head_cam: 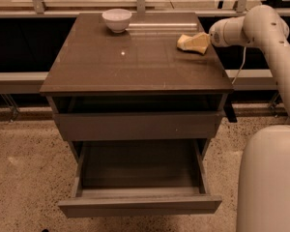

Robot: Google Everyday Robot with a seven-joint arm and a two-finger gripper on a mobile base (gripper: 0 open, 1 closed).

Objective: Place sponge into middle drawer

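The white arm (268, 28) is being reached in from the right of the cabinet top (130, 62), bent at the elbow above the top's right edge and levelled towards the left. The gripper (206, 37) is being held at the top's rear right corner, right against the sponge (192, 42). Whether the claw is pinching the sponge or spread cannot be told, since its tip is being hidden by the foam. The sponge is being seen tilted at that rear right corner, close to the right edge. A white bowl (117, 19) is being left near the rear edge, left of centre and well apart from the sponge. The rest of the top is being left bare between them. Below the top, a drawer front (137, 125) is being shown nearly flush. Under it, the middle drawer (140, 205) is being presented pulled far out, its grey floor exposed between thin side walls. The robot's body (270, 178) is being kept just right of that drawer.
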